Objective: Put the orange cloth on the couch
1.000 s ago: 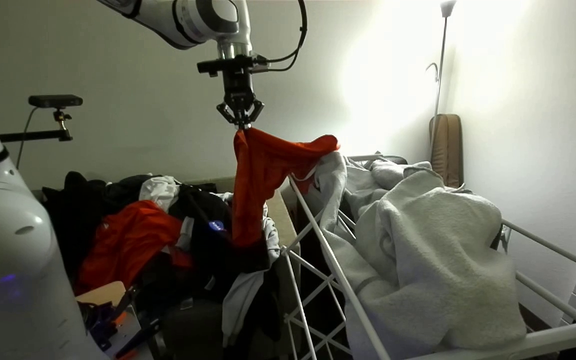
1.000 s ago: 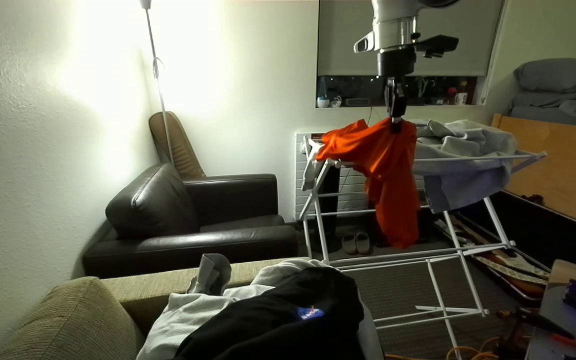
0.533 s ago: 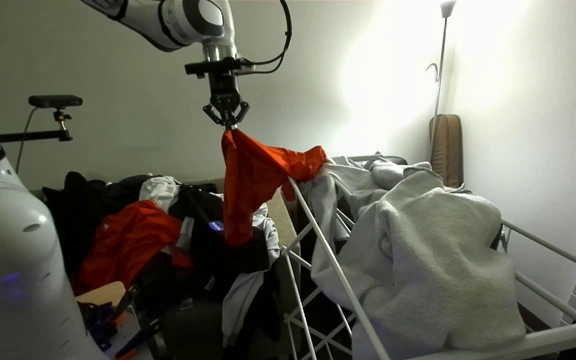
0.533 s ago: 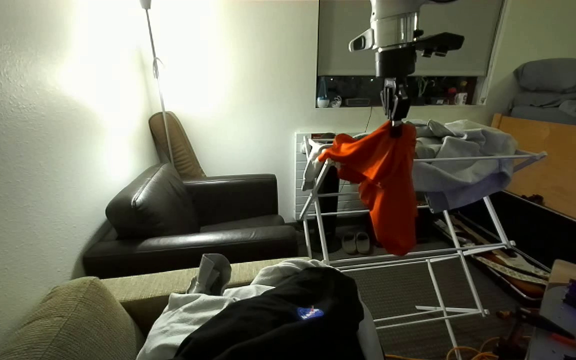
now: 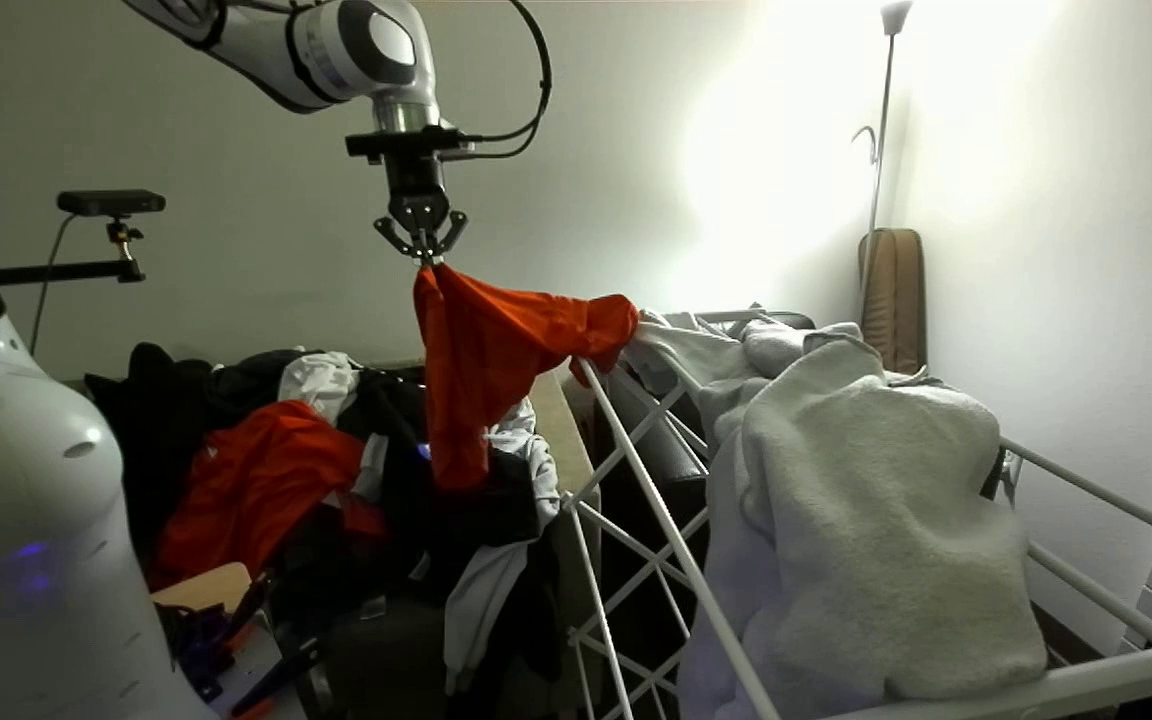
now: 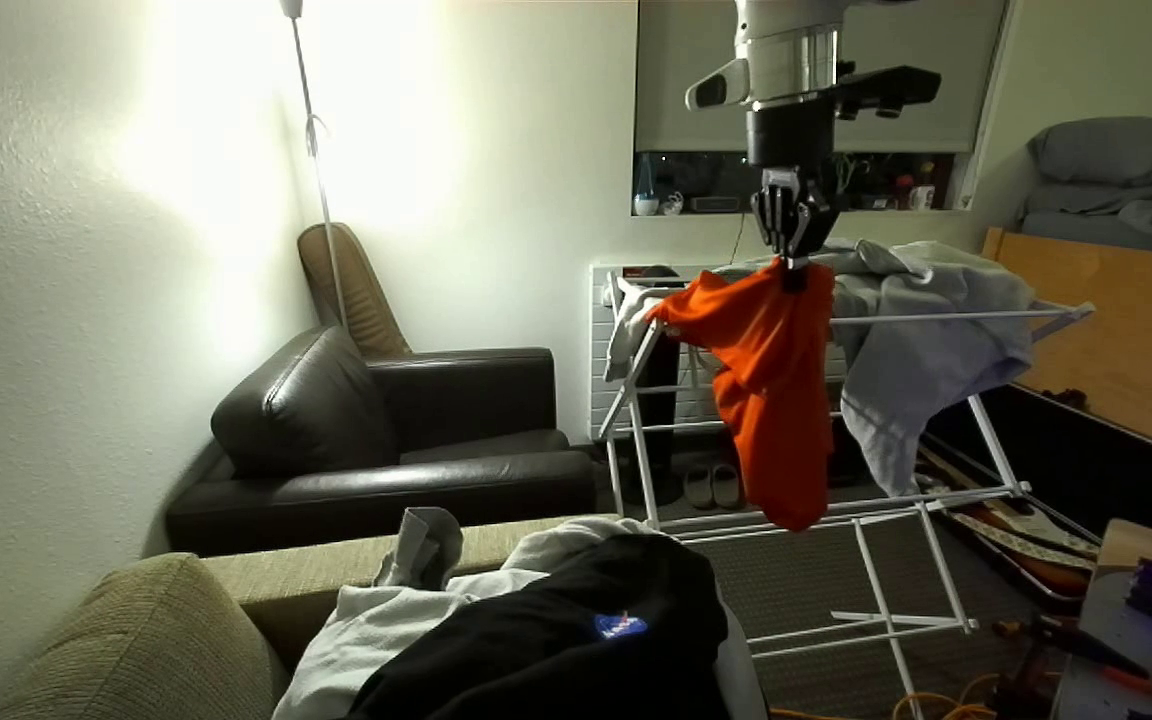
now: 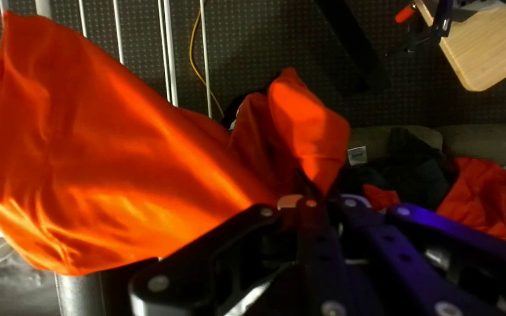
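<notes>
Black jointed fingers [image 7: 314, 248] have the bright orange fabric cloth [image 5: 496, 335] pinched, dangling well apart from the pale wooden bench [image 7: 490, 50] corner; far end's touching the white tubular drying rack [image 5: 711, 600], I think.

Compared with earlier, the orange cloth [image 5: 486, 345] is carried by the gripper [image 5: 428, 262] closer to the couch [image 6: 146, 630] and slightly lower; the grey blanket [image 6: 916, 370] is seen to hang further down from the drying rack [image 5: 656, 500].
</notes>
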### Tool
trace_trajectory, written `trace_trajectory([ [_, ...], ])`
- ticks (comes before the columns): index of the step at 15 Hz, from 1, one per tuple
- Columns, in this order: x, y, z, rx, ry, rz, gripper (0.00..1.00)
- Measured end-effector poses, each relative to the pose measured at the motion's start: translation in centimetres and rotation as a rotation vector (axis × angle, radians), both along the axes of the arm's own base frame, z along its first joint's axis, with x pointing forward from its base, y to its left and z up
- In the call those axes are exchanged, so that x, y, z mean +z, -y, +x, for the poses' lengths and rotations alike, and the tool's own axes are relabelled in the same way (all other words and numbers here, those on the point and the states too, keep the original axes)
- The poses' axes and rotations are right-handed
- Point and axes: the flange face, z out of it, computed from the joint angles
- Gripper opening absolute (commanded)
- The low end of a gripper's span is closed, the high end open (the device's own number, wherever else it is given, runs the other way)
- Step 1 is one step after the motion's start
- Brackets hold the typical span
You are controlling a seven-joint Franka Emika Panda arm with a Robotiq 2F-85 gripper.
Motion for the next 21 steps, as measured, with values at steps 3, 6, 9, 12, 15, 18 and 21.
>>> trace_trajectory([
  [3, -0.4, -2.0, -1.3, 0.069, -0.011, -0.008, 0.01],
  [6, -0.6, -3.8, -2.5, 0.128, -0.015, -0.012, 0.01],
  [9, -0.5, -5.2, -3.4, 0.171, -0.013, -0.013, 0.01],
  [12, -0.3, -5.9, -4.1, 0.194, -0.009, -0.013, 0.01],
  [15, 0.0, -6.3, -4.4, 0.215, -0.005, -0.010, 0.01],
  [18, 0.4, -6.3, -4.6, 0.225, 0.004, -0.006, 0.01],
  [21, 1.0, -6.5, -4.4, 0.228, 0.028, 0.006, 0.01],
])
